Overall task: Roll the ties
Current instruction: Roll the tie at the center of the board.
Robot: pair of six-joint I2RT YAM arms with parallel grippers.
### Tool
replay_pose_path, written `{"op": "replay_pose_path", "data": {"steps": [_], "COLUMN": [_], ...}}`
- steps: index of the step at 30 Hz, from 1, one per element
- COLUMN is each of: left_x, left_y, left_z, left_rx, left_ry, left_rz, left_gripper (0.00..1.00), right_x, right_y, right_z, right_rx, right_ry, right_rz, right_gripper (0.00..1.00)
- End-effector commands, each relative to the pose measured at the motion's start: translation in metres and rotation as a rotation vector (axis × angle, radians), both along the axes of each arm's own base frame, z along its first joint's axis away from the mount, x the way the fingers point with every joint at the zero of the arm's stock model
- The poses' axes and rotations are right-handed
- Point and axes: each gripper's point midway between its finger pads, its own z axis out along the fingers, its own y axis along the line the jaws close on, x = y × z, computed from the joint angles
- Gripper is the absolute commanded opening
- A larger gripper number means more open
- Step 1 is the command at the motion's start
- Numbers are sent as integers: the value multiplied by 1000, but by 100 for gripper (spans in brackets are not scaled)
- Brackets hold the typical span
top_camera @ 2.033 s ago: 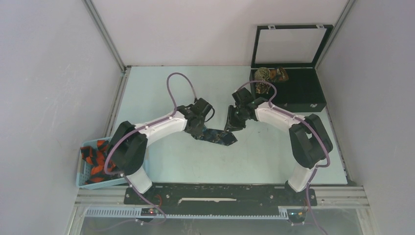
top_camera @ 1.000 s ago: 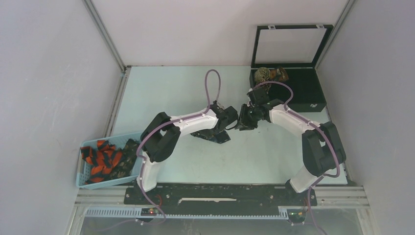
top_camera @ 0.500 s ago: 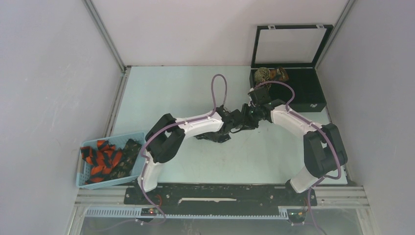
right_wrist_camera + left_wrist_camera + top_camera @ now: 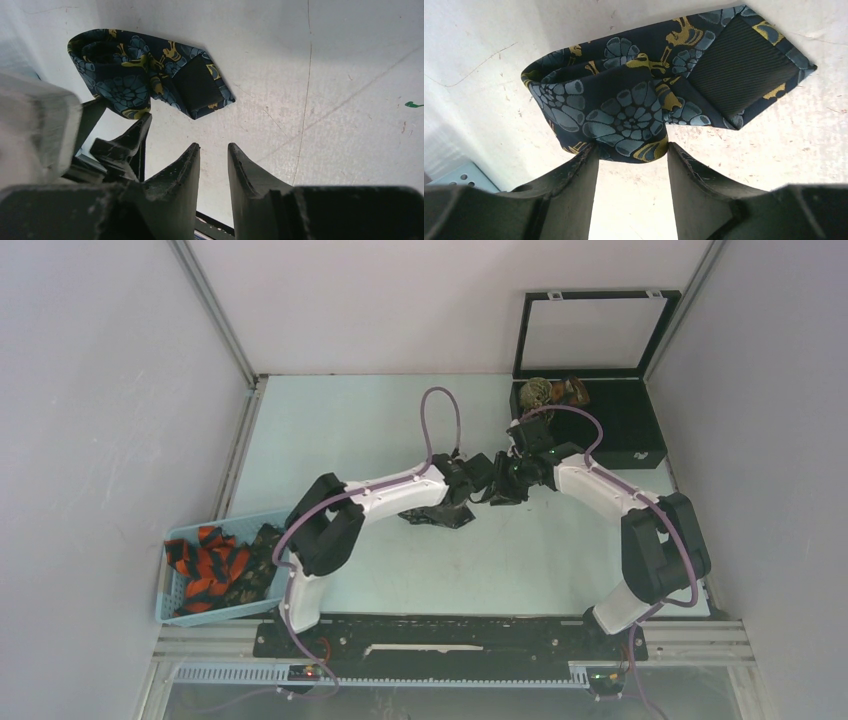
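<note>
A dark navy tie (image 4: 432, 515) with blue flowers and yellow marks lies partly rolled on the table's middle. It shows close up in the left wrist view (image 4: 624, 110), coil at the left and lined pointed end at the right. My left gripper (image 4: 468, 483) reaches it from the left. Its fingertips (image 4: 631, 150) press on both sides of the coil's near edge. My right gripper (image 4: 500, 488) hovers just right of it, jaws a narrow gap apart and empty (image 4: 214, 146). The tie (image 4: 130, 75) lies ahead of it to the left, with the left fingers (image 4: 125, 140) at its edge.
A blue basket (image 4: 180, 615) at the near left holds orange-red and black ties (image 4: 205, 565). An open black case (image 4: 640, 455) at the back right holds rolled coils (image 4: 545, 392). White walls and metal rails bound the table.
My left arm has swung its gripper right. The tie has bunched into a shorter bundle. My right gripper has shifted slightly right.
</note>
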Motion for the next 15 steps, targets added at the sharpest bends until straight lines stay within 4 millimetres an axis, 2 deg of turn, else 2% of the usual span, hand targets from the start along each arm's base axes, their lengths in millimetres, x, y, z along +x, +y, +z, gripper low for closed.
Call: {"op": "replay_pose_path", "data": {"steps": [1, 8, 15], "left_x": [9, 10, 10], "left_y": [-10, 3, 29], "left_z": [31, 63, 83], "left_rx": [-156, -259, -396], "left_ry": [-49, -101, -140], "left_rz": [-2, 10, 30], "left_gripper": [56, 62, 69], "right_x": [4, 2, -3], "right_y": [5, 29, 79], "right_z": [18, 27, 46], "right_rx": [42, 99, 231], "right_ry": [-48, -85, -156], "right_rz": [1, 50, 154], "right_gripper": [30, 31, 33]}}
